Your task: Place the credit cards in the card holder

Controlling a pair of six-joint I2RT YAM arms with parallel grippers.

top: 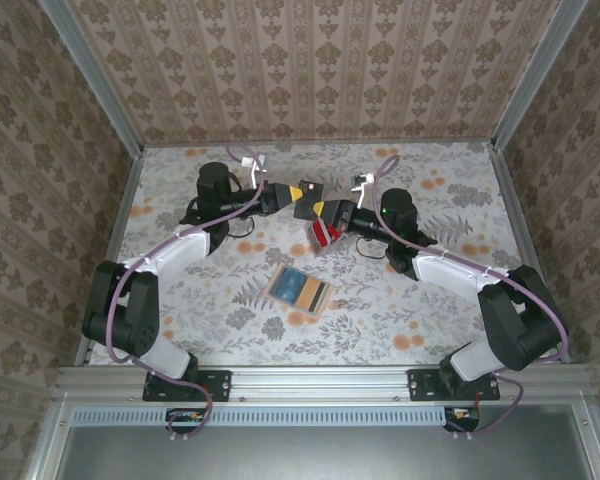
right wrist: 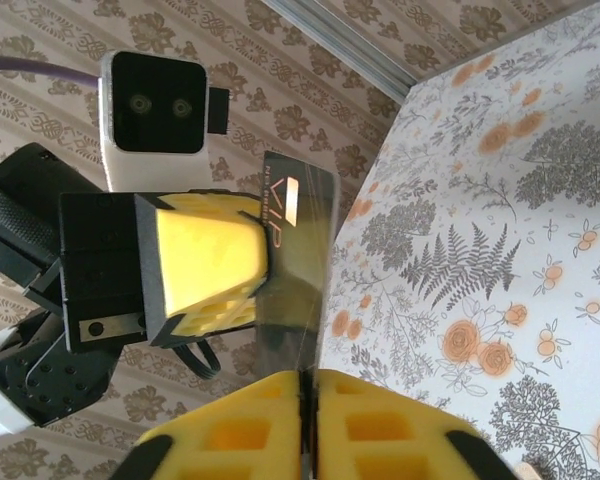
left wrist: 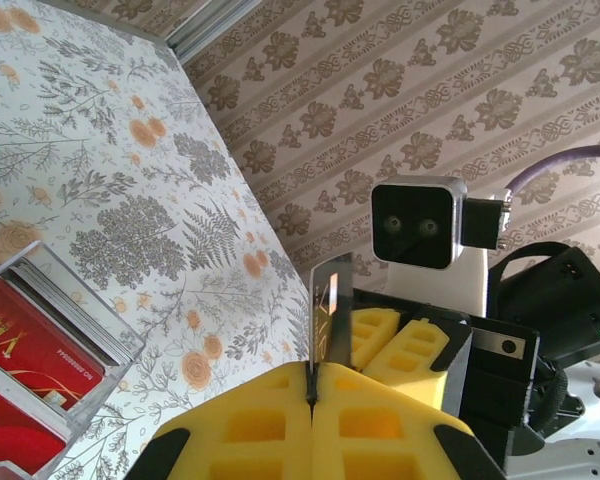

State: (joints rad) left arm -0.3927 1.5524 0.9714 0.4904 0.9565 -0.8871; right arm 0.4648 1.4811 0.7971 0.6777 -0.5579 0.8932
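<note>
A dark glossy credit card (top: 306, 189) marked VIP hangs above the table at the back middle, held from one side. My left gripper (top: 288, 196) is shut on one edge of it; seen edge-on, the card (left wrist: 331, 310) rises from the closed yellow pads of the left gripper (left wrist: 312, 385). My right gripper (right wrist: 307, 375) is closing on the opposite edge of the card (right wrist: 298, 250), with the left gripper's pads (right wrist: 205, 255) pinching it beyond. The rest of the red credit cards (top: 325, 235) lie stacked below the right gripper (top: 325, 209). The card holder (top: 300, 288) lies open, blue, tan and black inside up.
The red pile (left wrist: 30, 365) sits in a clear plastic case whose wall (left wrist: 80, 310) shows at the lower left of the left wrist view. Patterned walls and metal rails (top: 315, 143) enclose the floral table. Both arm bases stand at the near edge.
</note>
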